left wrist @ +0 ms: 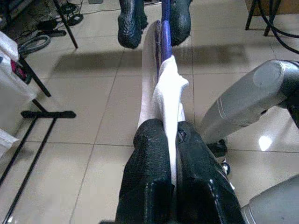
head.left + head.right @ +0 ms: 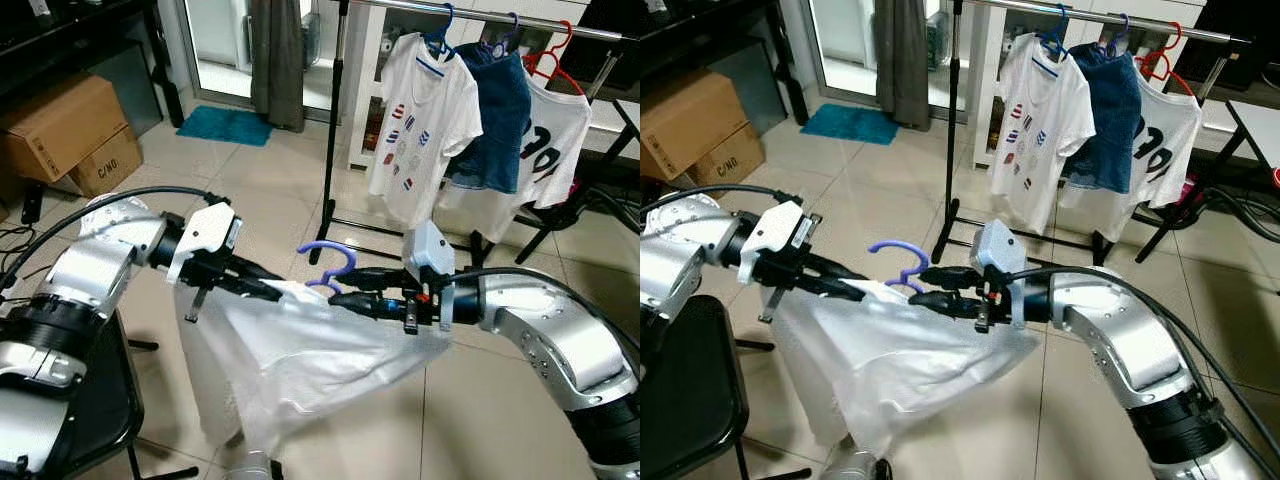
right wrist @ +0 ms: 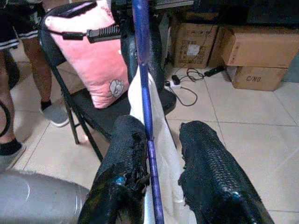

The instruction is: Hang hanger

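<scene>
A purple hanger (image 2: 335, 252) carries a white garment (image 2: 300, 350) that sags between my two arms at chest height. My left gripper (image 2: 272, 290) is shut on one shoulder of the garment and hanger, with white cloth pinched between its fingers (image 1: 149, 154). My right gripper (image 2: 342, 285) sits at the hanger's neck just below the hook. Its fingers (image 3: 126, 140) stand apart on either side of the purple bar (image 3: 142, 70), which touches one of them. The clothes rack (image 2: 480, 10) stands ahead and to the right, apart from the hanger.
On the rack hang a white T-shirt (image 2: 420, 120), a denim piece (image 2: 495, 110) and a white shirt on a red hanger (image 2: 555, 140). Cardboard boxes (image 2: 70, 130) stand at the left. A black chair (image 2: 90, 400) is at my left side. A person's legs (image 3: 9, 93) stand behind.
</scene>
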Motion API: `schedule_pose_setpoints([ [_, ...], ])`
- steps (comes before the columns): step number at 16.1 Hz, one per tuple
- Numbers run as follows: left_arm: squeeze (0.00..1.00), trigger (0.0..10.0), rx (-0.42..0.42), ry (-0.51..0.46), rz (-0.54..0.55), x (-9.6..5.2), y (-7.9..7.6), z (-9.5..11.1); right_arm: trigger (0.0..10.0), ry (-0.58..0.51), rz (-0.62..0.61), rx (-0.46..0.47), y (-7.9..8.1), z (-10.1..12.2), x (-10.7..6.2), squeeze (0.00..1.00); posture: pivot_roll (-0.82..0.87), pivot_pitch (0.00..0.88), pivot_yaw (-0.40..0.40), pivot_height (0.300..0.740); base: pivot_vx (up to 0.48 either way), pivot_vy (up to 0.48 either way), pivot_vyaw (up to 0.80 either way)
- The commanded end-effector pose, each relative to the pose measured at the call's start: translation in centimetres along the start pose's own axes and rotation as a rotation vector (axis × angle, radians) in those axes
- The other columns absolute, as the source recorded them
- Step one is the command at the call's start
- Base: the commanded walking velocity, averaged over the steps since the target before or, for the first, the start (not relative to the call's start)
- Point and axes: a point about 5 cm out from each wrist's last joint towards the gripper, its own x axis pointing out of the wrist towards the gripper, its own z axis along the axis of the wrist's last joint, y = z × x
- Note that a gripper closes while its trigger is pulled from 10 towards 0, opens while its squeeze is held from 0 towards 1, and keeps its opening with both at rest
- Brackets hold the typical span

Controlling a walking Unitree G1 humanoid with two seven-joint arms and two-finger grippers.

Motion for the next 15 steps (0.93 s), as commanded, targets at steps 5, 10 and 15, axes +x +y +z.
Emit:
schedule_pose_setpoints([
  [5,0.00,0.0,0.029,-0.009,-0.015,0.0,0.2,0.8,10.0,-0.014,-0.007,-0.038,-0.5,0.8,-0.2,0.00,-0.05,0.000,-0.020,0.740,0.000,0.000,0.00],
  [10,0.00,0.0,0.027,-0.066,-0.002,0.3,0.5,1.5,4.7,-0.054,-0.020,0.000,-0.2,0.9,0.7,0.00,-0.05,0.000,-0.017,0.740,0.000,0.000,0.00],
  [15,0.00,0.0,0.028,-0.061,-0.002,0.2,0.7,1.6,0.0,-0.057,-0.018,0.014,-0.3,0.8,0.8,0.00,-0.05,0.000,-0.016,0.740,0.000,0.000,0.00],
])
